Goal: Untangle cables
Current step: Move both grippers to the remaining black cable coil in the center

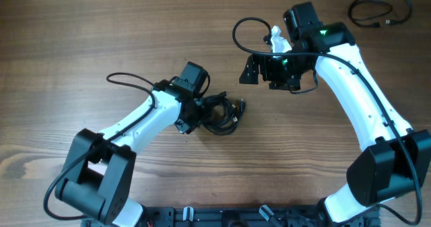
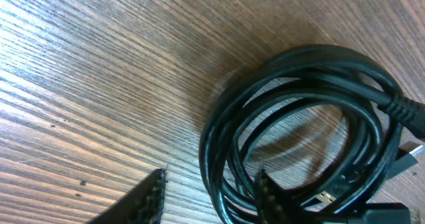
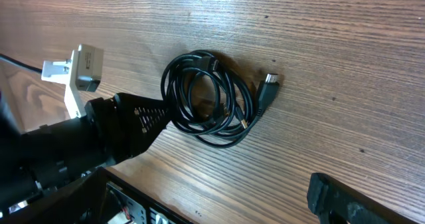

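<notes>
A black cable bundle (image 1: 222,112) lies coiled on the wooden table at the middle, with a USB plug sticking out at its right side (image 3: 269,80). My left gripper (image 1: 196,118) is at the bundle's left edge. In the left wrist view its jaws (image 2: 211,187) are open and straddle the coil's left strands (image 2: 222,137), with one finger inside the loop. My right gripper (image 1: 252,69) is open and empty, up above the table to the upper right of the bundle. The right wrist view shows the bundle (image 3: 212,101) from a distance and both of its own fingers (image 3: 335,199).
A second black cable (image 1: 380,10) lies coiled at the far right corner of the table. The left arm's own black cable (image 1: 124,79) loops over the table at the left. The black base mount shows in the right wrist view.
</notes>
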Tool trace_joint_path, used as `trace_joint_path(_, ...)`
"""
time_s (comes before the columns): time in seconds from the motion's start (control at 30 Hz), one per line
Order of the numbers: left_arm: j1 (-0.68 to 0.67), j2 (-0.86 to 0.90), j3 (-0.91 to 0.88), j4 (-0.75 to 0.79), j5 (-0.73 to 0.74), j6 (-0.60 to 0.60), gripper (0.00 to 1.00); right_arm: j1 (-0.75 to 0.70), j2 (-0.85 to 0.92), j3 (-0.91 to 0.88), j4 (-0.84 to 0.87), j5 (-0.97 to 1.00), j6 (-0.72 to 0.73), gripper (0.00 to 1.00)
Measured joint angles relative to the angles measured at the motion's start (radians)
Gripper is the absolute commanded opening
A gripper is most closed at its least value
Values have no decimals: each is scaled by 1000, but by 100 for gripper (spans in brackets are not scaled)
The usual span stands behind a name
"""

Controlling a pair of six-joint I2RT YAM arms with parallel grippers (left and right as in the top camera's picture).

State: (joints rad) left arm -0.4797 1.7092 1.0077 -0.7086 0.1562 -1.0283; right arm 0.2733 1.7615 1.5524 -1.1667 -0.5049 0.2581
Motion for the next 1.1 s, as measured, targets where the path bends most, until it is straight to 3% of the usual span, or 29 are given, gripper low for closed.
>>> trace_joint_path(0.17,0,39,-1,0,-1,0,33,0,0,0,0,0,0,100)
trace_joint_path(0.27,0,39,-1,0,-2,0,20,0,0,0,0,0,0,100)
trace_joint_path(0.47,0,36,-1,2,-2,-2,4,0,0,0,0,0,0,100)
trace_joint_path(0.73,0,-144,-1,-28,-2,-2,4,0,0,0,-4,1,0,100)
trace_joint_path(0.97,0,-406,-1,-33,-1,-2,4,0,0,0,-26,1,0,100)
trace_joint_path(1.1,0,-431,-2,-12,24,-3,4,0,0,0,-37,0,0,100)
